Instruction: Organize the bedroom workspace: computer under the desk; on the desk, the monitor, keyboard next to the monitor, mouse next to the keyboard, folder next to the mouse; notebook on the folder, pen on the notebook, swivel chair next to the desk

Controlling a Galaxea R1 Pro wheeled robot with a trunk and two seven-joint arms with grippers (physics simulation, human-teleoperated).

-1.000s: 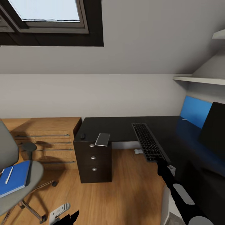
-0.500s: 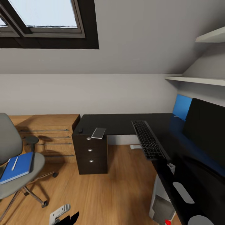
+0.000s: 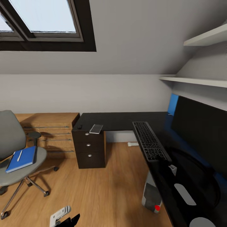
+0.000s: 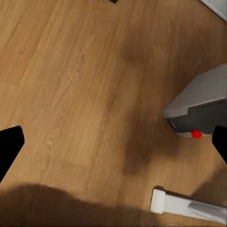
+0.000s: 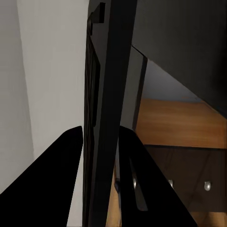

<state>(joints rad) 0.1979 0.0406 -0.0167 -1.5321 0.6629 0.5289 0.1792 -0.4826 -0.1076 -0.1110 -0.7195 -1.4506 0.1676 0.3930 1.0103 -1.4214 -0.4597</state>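
Right wrist view: the right tool clamps the keyboard, at the bench's front edge. Left tool gapes, holding nothing. Folder lies on the swivel chair.

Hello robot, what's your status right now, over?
Left gripper open over floor. Right gripper shut on keyboard at desk edge. Monitor close alongside. Folder, pen on swivel chair.
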